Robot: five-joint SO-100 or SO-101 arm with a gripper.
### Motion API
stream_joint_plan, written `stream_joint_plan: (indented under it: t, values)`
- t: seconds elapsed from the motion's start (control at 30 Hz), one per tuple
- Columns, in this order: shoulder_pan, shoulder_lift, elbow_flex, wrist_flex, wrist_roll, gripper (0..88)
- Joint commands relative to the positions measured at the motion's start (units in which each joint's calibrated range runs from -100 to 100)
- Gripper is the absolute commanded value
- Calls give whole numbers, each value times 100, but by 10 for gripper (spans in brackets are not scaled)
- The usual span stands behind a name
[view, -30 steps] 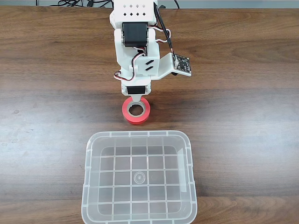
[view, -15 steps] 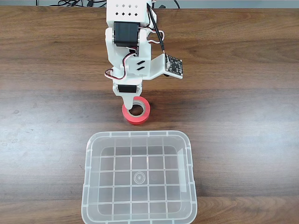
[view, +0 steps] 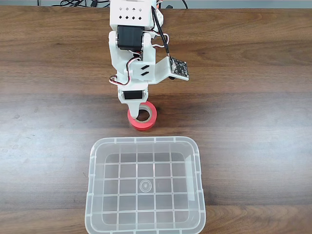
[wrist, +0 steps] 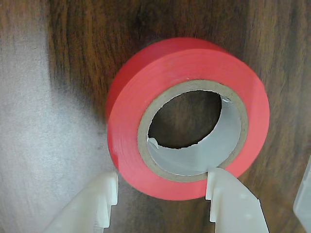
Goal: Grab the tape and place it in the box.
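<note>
The red-orange tape (view: 148, 123) lies flat on the wooden table just above the box in the fixed view, its grey-beige core facing up. My gripper (view: 138, 108) hangs over the roll's upper-left part. In the wrist view the tape (wrist: 146, 87) is large, and my gripper (wrist: 163, 177) stands open across the roll's near wall. One white fingertip (wrist: 103, 196) is outside the roll and the other fingertip (wrist: 226, 196) sits at the core's edge. The clear plastic box (view: 91, 168) with a grid bottom stands empty at the lower middle.
The white arm (view: 131, 44) reaches down from the table's far edge, with a small circuit board (view: 178, 68) sticking out on its right. Black cables (view: 73, 4) lie at the top edge. Bare wood surrounds the box on the left and right.
The arm has shifted a little to the left over the last second. The gripper's tip now sits over the roll's left part instead of its top edge. The tape and box have stayed put.
</note>
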Motion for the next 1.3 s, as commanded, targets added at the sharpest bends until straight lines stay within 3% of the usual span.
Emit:
stream_joint_plan:
  t: [0.0,0.37,0.73,0.9,1.27]
  values:
    - [-210,-64,-5,-150,43,176]
    - [-284,-209,-14,355,43,152]
    - [-291,177,-23,56,43,140]
    - [-291,186,-49,56,43,55]
    - [-225,105,-513,390,43,51]
